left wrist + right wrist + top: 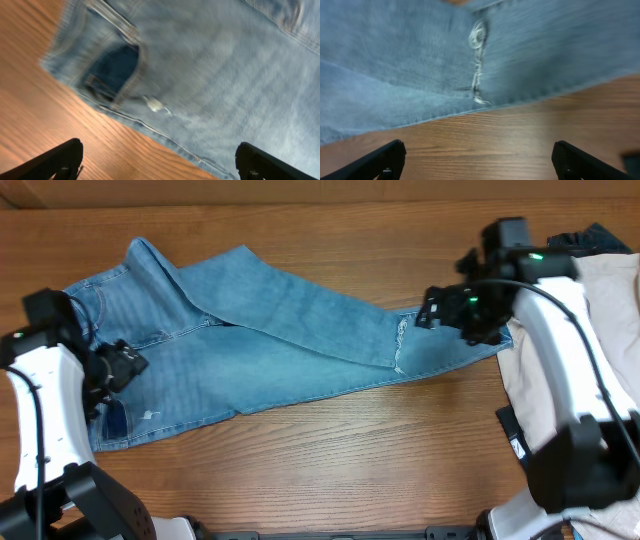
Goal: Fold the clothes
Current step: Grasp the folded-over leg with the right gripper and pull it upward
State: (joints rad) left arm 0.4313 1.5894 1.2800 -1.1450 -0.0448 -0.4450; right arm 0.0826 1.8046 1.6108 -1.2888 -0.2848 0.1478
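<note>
One pair, jeans (290, 350): lying across table (330, 450), partly folded, one leg laid diagonally over.
Handling: soft, heavyish denim that drapes, not fragile; pinch waistband or hem edges.
Left gripper (125, 367): low at waist end, jaws spread, empty.
Right gripper (432, 308): over leg end, jaws spread, empty.

Nothing legible in any of the three views: no words, brand marks, numbers or signs. On the jeans (300, 350), seams, pockets, white fraying and a small white spot (155, 104), blurred in the left wrist view and bearing no letters that can be made out. Low on the right of the overhead view, a small pale mark (516, 446) on something dark, far too small to read.
</note>
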